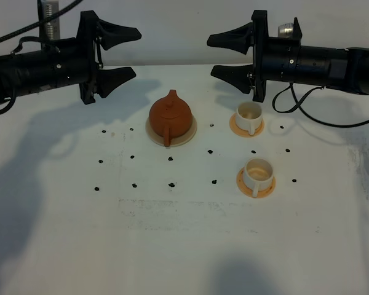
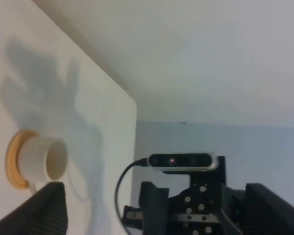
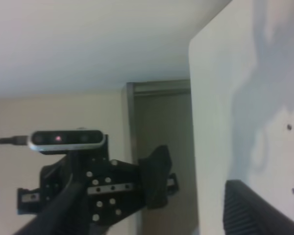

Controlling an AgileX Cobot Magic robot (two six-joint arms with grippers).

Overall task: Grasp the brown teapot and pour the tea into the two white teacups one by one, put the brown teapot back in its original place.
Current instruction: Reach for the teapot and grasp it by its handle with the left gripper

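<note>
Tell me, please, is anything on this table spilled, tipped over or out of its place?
Nothing stands out. The brown teapot sits upright, lid on, on the cream saucer. The far white teacup and the near white teacup stand upright, each on an orange coaster. No liquid shows on the table.

Teapot (image 1: 170,115): you are seeing it sitting on the saucer (image 1: 189,135), on the tabletop (image 1: 184,246).
Far teacup (image 1: 248,116): sitting on a coaster (image 1: 232,125), right of the teapot.
Near teacup (image 1: 257,174): sitting on its own coaster (image 1: 240,182), in front of the far teacup.
Left pincer (image 1: 138,52): hanging behind-left of the teapot.
Right pincer (image 1: 210,55): hanging behind the far teacup.
</note>
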